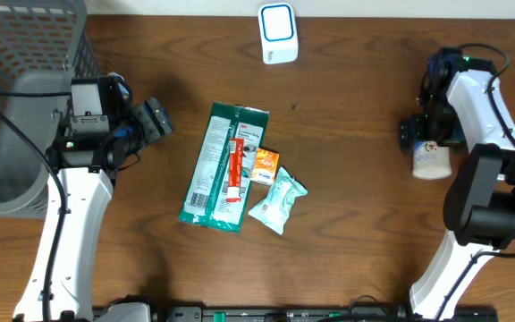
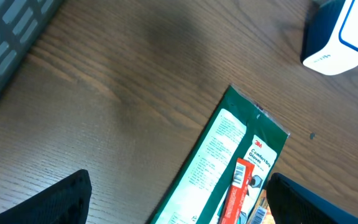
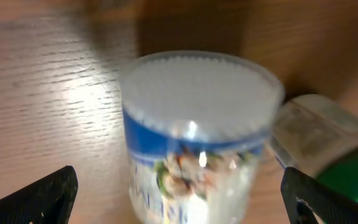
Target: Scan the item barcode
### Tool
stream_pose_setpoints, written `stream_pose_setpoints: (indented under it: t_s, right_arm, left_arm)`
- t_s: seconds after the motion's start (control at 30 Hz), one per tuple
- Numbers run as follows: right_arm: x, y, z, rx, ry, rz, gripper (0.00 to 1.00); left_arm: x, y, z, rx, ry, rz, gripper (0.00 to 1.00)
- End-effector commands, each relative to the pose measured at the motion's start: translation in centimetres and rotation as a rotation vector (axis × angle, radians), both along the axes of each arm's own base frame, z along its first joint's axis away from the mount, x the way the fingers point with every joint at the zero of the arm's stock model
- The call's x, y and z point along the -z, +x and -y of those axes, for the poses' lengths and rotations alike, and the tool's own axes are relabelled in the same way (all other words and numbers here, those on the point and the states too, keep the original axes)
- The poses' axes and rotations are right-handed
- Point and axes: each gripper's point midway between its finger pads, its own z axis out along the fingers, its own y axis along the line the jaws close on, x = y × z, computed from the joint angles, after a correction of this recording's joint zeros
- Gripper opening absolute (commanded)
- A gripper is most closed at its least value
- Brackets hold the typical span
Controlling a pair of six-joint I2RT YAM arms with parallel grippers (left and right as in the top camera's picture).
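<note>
The right gripper [image 3: 179, 200] hangs over the right side of the brown wooden surface [image 1: 356, 206] with its jaws spread wide. The two dark fingertips [image 3: 42, 198] sit at the lower corners of the wrist view, and neither touches the round white plastic tub with a blue label band [image 3: 197, 130] that lies between them. From overhead the tub [image 1: 432, 162] rests on the surface just below that gripper. No contents show behind its opaque white wall. A pale labelled thing with a green part [image 3: 331, 146] lies against its right side, blurred. The left gripper [image 2: 185, 200] has its jaws wide apart too and holds nothing. Under it are bare wood and the top end of a long flat green packet with a red strip [image 1: 224, 167]. At the packet's right edge lie a small orange sachet [image 1: 265, 165] and a pale green crinkled pouch [image 1: 278, 202]. The white box-shaped scanner with a blue outline [image 1: 277, 34] stands at the far edge, well apart from the tub. A grey mesh basket [image 1: 7, 54] fills the left corner, its inside partly hidden by the left arm.
</note>
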Motion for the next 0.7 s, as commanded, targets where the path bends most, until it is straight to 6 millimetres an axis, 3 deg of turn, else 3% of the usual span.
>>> stream_pose_setpoints:
  t_s: [0.0, 0.07, 0.2, 0.27, 0.5, 0.6, 0.67]
  right_arm:
    - [-3.3, 2.0, 0.7, -0.009, -0.025, 0.074, 0.99]
    - [-4.8, 2.5, 0.0, -0.008, 0.011, 0.098, 0.99]
    - [-5.9, 3.8, -5.7, 0.0, 0.328, 0.166, 0.98]
    - [-6.2, 4.0, -7.8, -0.01, 0.455, 0.179, 0.92]
    - [-6.3, 3.8, -11.4, -0.029, 0.592, 0.17, 0.68]
    - [-6.2, 3.6, -13.3, -0.076, 0.596, 0.154, 0.69]
    - [-6.2, 3.4, -15.0, -0.115, 0.599, 0.143, 0.75]
  left_arm:
    - [-1.0, 0.4, -0.3, 0.0, 0.017, 0.027, 0.88]
    - [-1.0, 0.4, -0.3, 0.0, 0.017, 0.027, 0.88]
    - [-1.0, 0.4, -0.3, 0.0, 0.017, 0.027, 0.88]
    - [-1.0, 0.4, -0.3, 0.0, 0.017, 0.027, 0.88]
    - [-1.0, 0.4, -0.3, 0.0, 0.017, 0.027, 0.88]
    - [-1.0, 0.4, -0.3, 0.0, 0.017, 0.027, 0.88]
    - [-1.0, 0.4, -0.3, 0.0, 0.017, 0.027, 0.88]
